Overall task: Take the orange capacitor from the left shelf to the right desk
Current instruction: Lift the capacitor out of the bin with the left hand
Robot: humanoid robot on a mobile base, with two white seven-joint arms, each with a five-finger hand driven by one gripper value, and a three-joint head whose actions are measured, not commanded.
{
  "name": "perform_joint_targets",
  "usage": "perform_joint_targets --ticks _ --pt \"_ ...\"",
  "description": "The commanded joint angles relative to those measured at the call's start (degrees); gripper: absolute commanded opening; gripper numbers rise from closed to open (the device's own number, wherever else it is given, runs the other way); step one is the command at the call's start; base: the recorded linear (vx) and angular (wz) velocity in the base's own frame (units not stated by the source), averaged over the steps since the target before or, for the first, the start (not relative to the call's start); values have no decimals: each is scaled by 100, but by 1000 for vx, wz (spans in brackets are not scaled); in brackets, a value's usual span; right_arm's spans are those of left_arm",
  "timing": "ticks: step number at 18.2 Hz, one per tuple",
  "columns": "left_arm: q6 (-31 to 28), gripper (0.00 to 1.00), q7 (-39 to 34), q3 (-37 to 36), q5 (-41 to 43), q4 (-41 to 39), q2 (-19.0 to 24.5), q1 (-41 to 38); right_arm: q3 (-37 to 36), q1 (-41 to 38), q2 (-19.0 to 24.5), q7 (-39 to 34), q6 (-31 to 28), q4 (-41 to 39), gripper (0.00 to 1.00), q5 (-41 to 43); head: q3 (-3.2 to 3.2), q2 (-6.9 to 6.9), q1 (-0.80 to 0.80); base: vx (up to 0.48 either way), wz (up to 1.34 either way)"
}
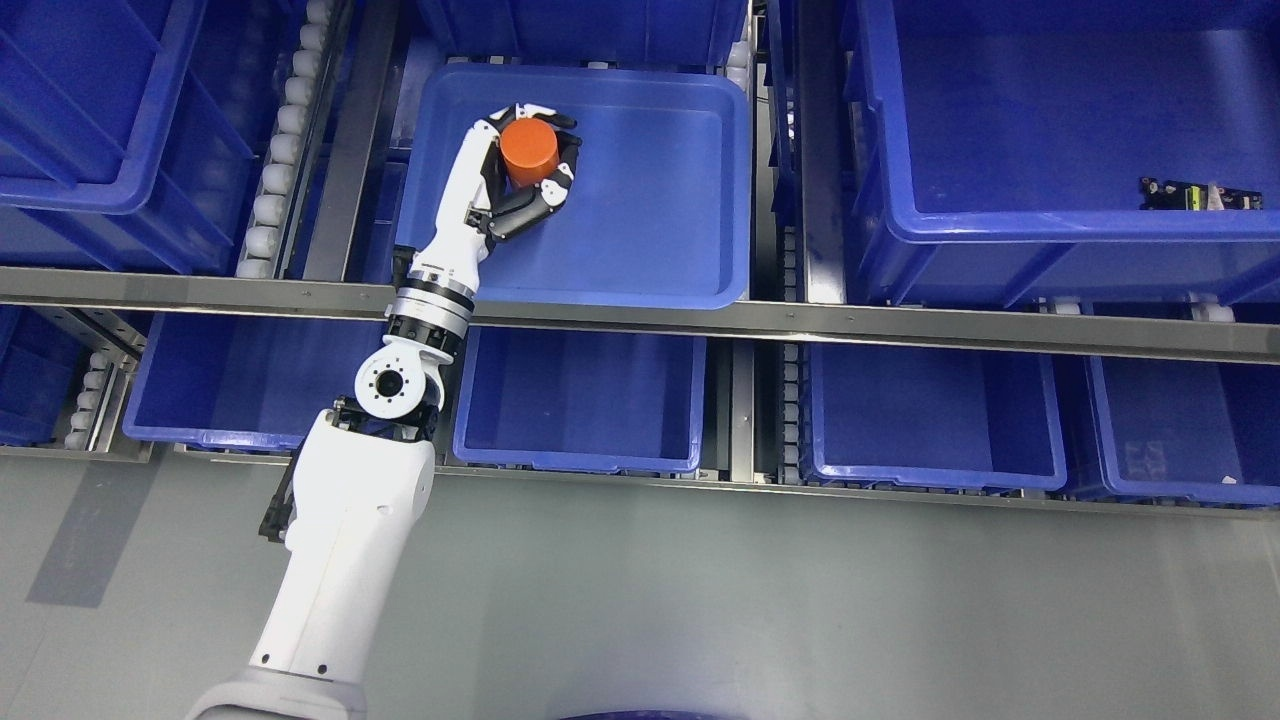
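The white-and-black left hand (pixel 520 165) has its fingers curled around the orange cylindrical capacitor (pixel 528 148), gripping it. Hand and capacitor sit over the upper-left part of the blue plastic shelf bin (pixel 650 200).

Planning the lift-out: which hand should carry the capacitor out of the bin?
Left. The left hand already has its fingers around the capacitor inside the bin; the right arm isn't in view.

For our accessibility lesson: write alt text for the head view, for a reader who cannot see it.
The robot's left hand has its fingers wrapped around an orange capacitor inside a blue bin on the shelf. More blue bins sit around and below it; one at upper right holds a small dark part. Grey floor fills the foreground.
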State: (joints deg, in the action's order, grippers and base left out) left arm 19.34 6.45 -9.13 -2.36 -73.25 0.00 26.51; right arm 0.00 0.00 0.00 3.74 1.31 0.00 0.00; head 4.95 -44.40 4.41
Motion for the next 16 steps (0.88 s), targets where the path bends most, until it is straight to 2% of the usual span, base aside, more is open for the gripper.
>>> perform_joint_targets --ticks 1,4,6,9,16 --pt "902 1 23 78 -80 -1497 100 -382 -70 -123 -100 -4 1 -100 100 -35 0 0 0 0 0" --pt "2062 2 23 104 -80 -1920 100 -1057 -70 -123 -100 -4 1 -100 100 -35 0 0 0 0 -3" --pt "2380 2 23 139 -80 -2218 100 -1488 -70 -123 -100 -4 1 -100 100 -35 0 0 0 0 0" --pt "2513 2 23 236 -80 -2501 100 -1929 -70 -123 -100 -4 1 -100 100 -35 0 0 0 0 0" --pt "2505 2 14 455 -80 -2528 100 -2123 -70 -123 -100 -4 1 -100 100 -35 0 0 0 -15 -36"
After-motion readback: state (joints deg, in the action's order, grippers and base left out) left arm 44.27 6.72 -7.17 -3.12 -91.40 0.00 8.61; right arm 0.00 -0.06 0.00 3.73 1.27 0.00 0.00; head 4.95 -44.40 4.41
